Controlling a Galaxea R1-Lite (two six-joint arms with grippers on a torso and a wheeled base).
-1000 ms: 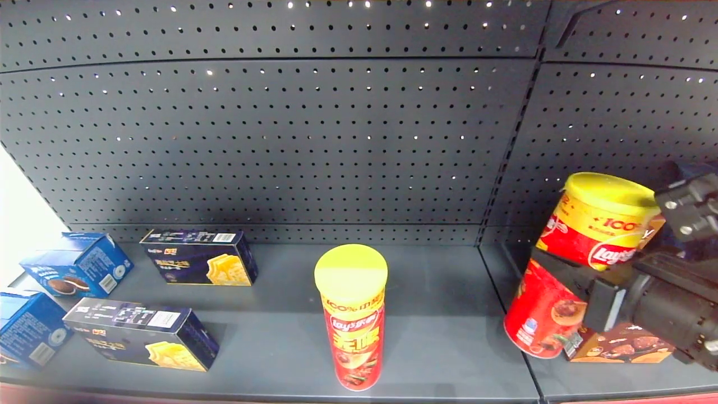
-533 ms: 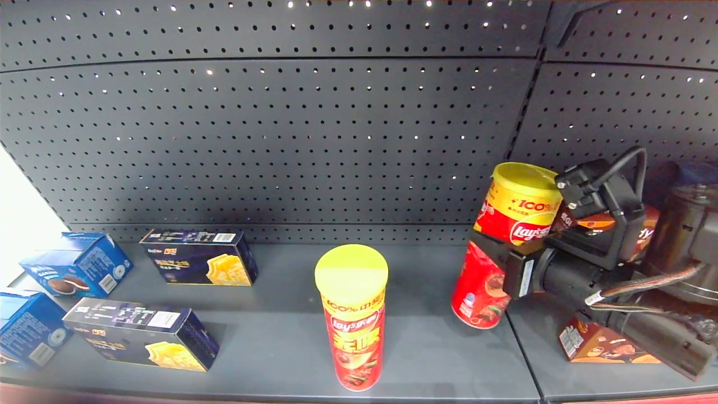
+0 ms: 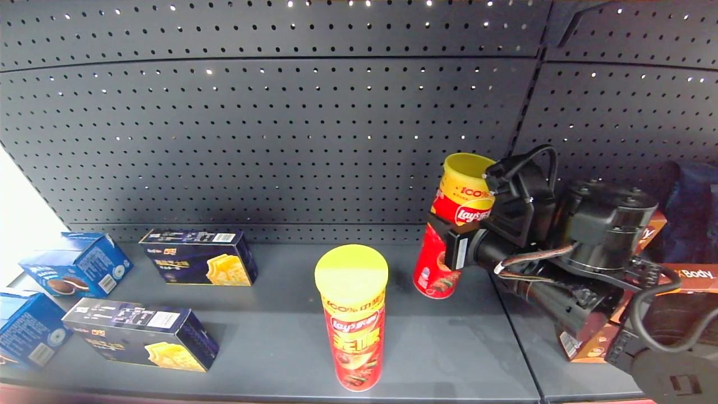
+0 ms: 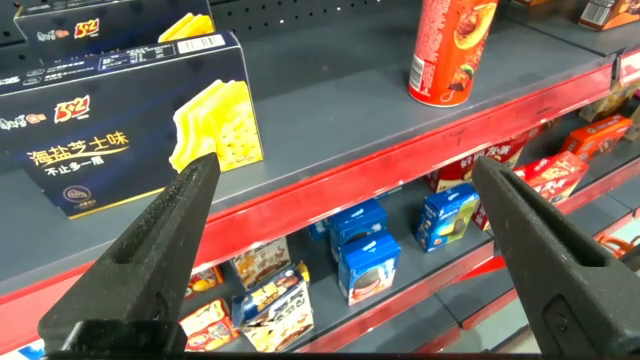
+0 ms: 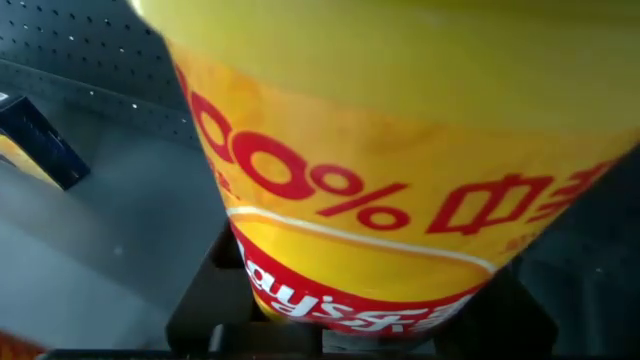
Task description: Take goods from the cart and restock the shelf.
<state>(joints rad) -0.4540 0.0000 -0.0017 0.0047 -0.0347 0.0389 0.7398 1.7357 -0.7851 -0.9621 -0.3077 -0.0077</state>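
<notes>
While my right fingers [image 3: 451,240] clench a tilted can [image 3: 462,197] above the shelf [image 3: 449,350] | second can [image 3: 353,320] stands upright nearer the edge | left fingers [image 4: 150,262] spread apart

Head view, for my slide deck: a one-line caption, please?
Right gripper holds a tilted chip can at the shelf, right of an upright can.

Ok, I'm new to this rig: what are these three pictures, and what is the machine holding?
It is a two-armed robot facing a shelf. The wide picture is from its head camera, the other two from cameras on its wrists. The right gripper is shut on a tilted chip can near the shelf's back; its wrist camera sees that can up close. The left gripper is open, before the shelf's front edge. On the shelf: an upright chip can, two dark cracker boxes, two blue cookie boxes.
</notes>
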